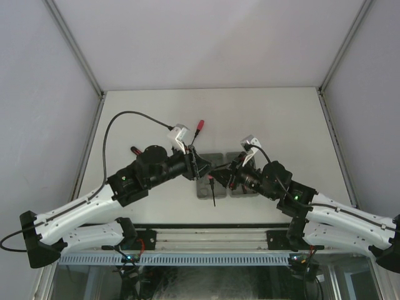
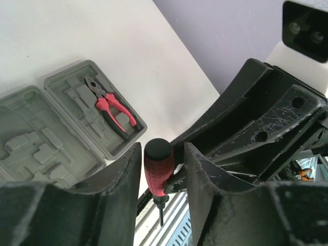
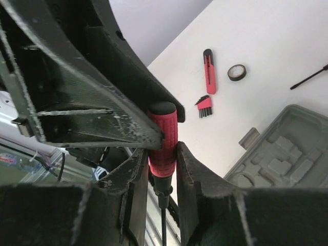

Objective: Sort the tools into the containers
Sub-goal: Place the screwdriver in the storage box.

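Wide white table [image 1: 281,125], and both arms are in over the middle of it: left arm [image 1: 94,203] reaching in from the left, right arm [image 1: 340,215] from the right, wrists almost nose to nose. Under them the two grey trays [image 2: 56,82] lie side by side, touching, recesses up.

Look at the right gripper [image 3: 162,151]: it's clamped on the screwdriver [image 1: 213,182], both fingers pressed to the red handle, black shaft pointing toward the near edge. The left gripper [image 2: 162,148] is on that same handle from the other side, jaws either side of the black cap, but there's a gap at one finger. Slack, not pinching.

So the screwdriver hangs in the air over the left tray, toward its near side.

The pliers [image 2: 114,110] lie in a recess of one tray. Out on bare table, apart from the trays, there's a red cutter [image 3: 209,72], a hex-key set [image 3: 204,106] just beside it, a thin black shaft [image 3: 307,79], and the small dark ring [image 3: 236,73] next to the cutter.
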### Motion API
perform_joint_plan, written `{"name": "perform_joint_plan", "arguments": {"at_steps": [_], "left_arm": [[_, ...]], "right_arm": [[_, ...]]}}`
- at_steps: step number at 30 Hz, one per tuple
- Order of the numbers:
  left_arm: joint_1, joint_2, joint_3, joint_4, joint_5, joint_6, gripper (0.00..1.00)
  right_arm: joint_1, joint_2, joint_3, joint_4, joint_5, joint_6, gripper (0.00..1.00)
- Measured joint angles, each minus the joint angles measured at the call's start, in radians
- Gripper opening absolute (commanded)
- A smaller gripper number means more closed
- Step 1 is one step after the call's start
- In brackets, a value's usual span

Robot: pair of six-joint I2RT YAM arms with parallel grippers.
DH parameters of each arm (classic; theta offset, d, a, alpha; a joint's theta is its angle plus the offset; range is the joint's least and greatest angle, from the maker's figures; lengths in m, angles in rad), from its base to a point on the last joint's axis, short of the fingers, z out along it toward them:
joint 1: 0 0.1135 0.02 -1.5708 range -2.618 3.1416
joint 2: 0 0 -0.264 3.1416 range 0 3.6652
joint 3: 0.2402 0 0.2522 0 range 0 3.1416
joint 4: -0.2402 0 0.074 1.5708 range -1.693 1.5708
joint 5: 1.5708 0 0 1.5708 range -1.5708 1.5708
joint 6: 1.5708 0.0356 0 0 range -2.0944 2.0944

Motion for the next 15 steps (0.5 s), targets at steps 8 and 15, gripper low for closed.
{"name": "perform_joint_plan", "arguments": {"at_steps": [8, 15], "left_arm": [[0.055, -0.017, 0.0, -0.004, 0.006, -0.017, 0.75], [0.208, -0.092, -0.005, -0.049, 0.007, -0.021, 0.75]], "right_arm": [[-0.035, -0.002, 0.0, -0.077, 0.04, 0.016, 0.0], [-0.113, -0.002, 0.0, -0.252, 0.137, 0.068, 0.0]]}}
